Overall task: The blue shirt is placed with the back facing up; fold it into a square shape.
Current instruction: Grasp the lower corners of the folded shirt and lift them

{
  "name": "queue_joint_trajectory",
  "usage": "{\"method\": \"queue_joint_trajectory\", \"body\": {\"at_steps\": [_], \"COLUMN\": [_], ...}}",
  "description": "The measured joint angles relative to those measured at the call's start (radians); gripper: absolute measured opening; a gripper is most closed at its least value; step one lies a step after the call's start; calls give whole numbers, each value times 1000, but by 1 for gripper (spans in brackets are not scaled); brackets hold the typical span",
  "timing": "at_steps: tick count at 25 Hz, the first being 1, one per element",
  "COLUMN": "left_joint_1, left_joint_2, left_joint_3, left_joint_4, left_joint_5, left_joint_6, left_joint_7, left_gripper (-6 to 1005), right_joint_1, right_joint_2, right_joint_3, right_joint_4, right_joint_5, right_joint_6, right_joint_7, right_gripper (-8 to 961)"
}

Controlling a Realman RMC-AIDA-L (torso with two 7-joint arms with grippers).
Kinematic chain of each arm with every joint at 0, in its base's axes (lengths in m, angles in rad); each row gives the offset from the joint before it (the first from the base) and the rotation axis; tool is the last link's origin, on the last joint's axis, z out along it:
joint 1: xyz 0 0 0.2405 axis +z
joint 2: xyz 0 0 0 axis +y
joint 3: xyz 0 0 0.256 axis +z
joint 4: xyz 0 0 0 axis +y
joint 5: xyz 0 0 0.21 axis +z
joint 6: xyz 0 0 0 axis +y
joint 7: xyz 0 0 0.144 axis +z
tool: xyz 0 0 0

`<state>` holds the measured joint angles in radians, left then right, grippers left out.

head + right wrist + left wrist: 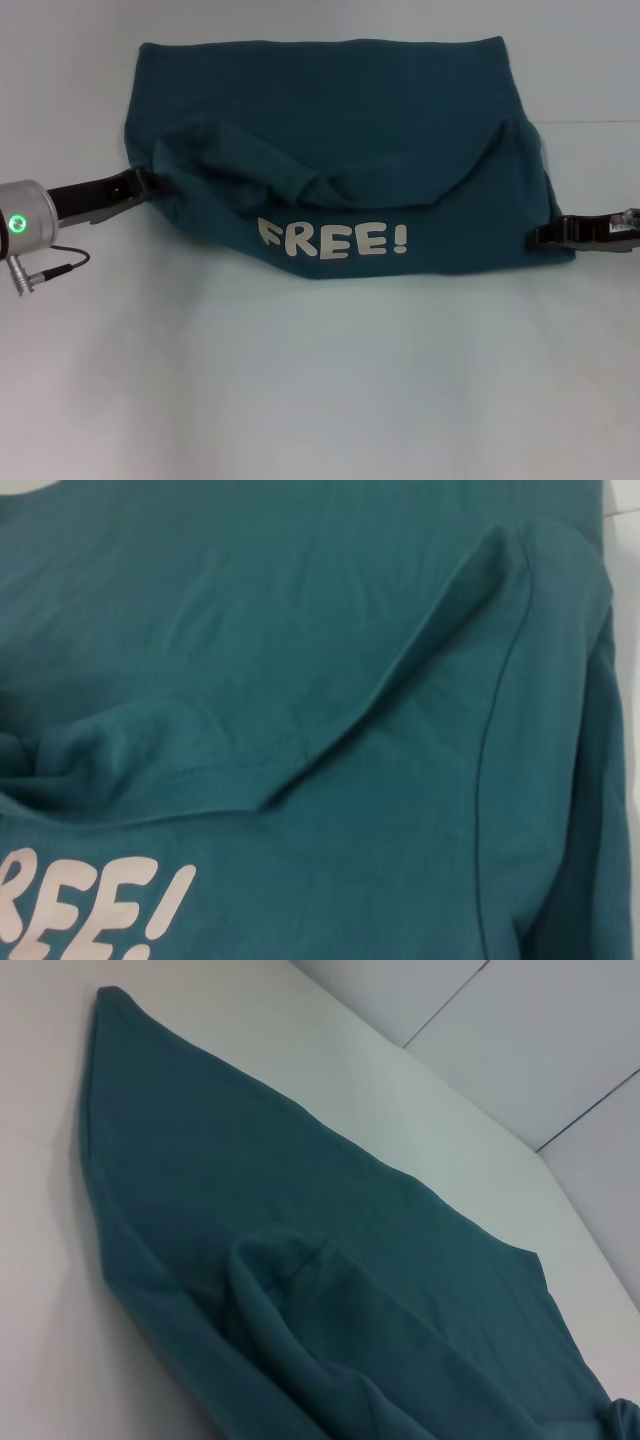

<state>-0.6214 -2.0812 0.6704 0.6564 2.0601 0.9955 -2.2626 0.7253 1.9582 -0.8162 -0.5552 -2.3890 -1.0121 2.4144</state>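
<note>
The blue shirt (330, 110) lies across the far half of the white table (320, 390). Its near part is turned over onto the rest, showing cream "FREE!" lettering (333, 238). This turned flap sags between the two grippers. My left gripper (145, 183) is at the flap's left edge and shut on the cloth. At the flap's right edge my right gripper (545, 235) is still closing on the cloth. The left wrist view shows plain blue shirt cloth (300, 1220) with a raised fold. In the right wrist view a hemmed fold of the blue shirt (300, 630) lies above the lettering (90, 905).
Bare white table surface stretches in front of the shirt and to both sides. A thin cable (55, 262) hangs from the left wrist. Grey wall panels (520, 1030) stand behind the table's far edge.
</note>
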Motion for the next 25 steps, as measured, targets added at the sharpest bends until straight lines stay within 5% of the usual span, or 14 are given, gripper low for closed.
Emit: {"method": "queue_joint_trajectory", "body": {"at_steps": [8,15,18,25], "left_joint_1": [0,9,31,86], "left_joint_2": [-3,11,28,67], "left_joint_3": [0,0,0,-120], "left_joint_4": [0,10,41,179], "left_joint_5": [0,8,29,199], "left_joint_6": [4,73,162,527], "left_joint_7": [0,-5,-37,-130], "left_gripper": [7,6,6,7], "right_joint_1": [-1,-21,-57,-121], "right_joint_2": [-1,-24,-44,-104], "right_joint_3": [-2,49,113,184], "right_joint_4": [1,-45,-137,-229], "right_joint_5": [-3,0,-1,-3], "right_joint_6": [-10,-137,-302,-605], "right_joint_7": [0,0,9,24], "right_gripper": [370,152,50,51]}}
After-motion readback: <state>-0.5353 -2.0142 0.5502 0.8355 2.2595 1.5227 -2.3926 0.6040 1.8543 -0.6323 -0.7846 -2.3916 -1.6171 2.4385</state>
